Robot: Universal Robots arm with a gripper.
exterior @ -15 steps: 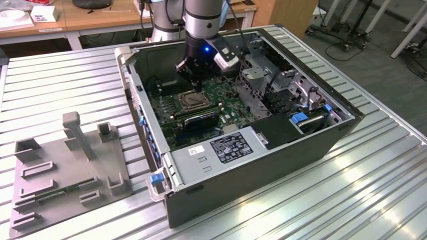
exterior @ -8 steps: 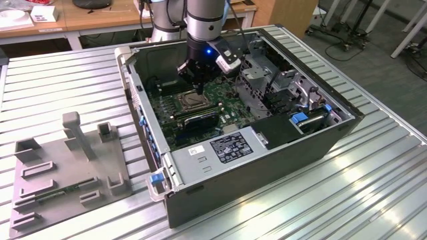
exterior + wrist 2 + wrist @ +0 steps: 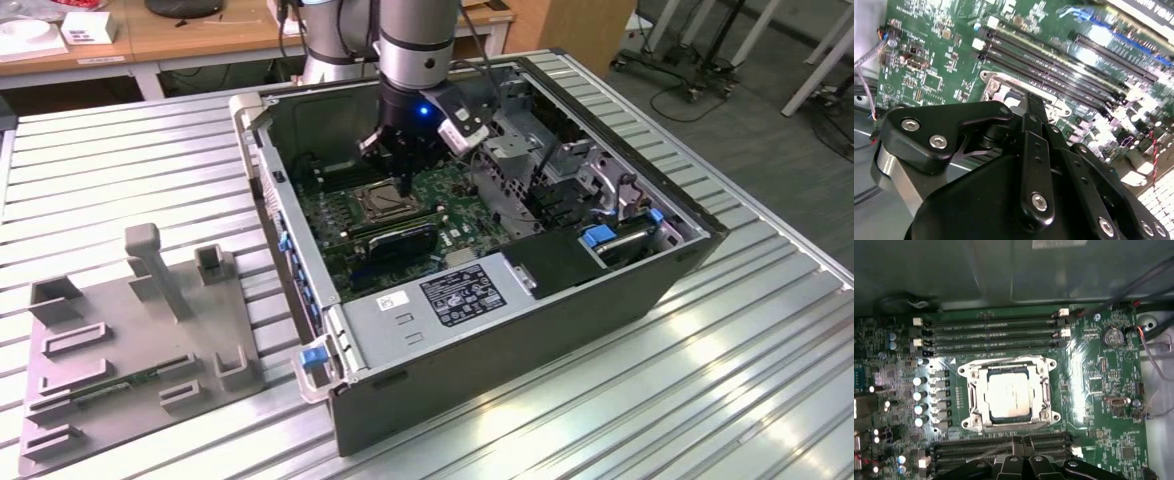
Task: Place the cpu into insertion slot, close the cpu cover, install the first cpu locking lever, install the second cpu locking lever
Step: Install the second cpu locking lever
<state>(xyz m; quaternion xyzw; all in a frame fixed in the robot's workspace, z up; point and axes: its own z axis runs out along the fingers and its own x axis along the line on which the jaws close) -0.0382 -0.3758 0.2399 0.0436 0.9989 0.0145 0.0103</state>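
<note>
One cpu [image 3: 1009, 394], a flat silvery square, sits in the insertion slot [image 3: 973, 405] mid-board between the memory slots [image 3: 994, 332], with the cpu cover [image 3: 1004, 363] framing it. The gripper [image 3: 1021, 441] hovers just beside the socket, fingertips pinched together and empty. Locking probably wants a steady, square push along the socket's edge.

One cpu [image 3: 1008, 396], one cpu cover [image 3: 1007, 369], one claw [image 3: 1022, 441].

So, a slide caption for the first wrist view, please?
Cpu seated in its slot, cover closed over it, gripper nearby.
</note>
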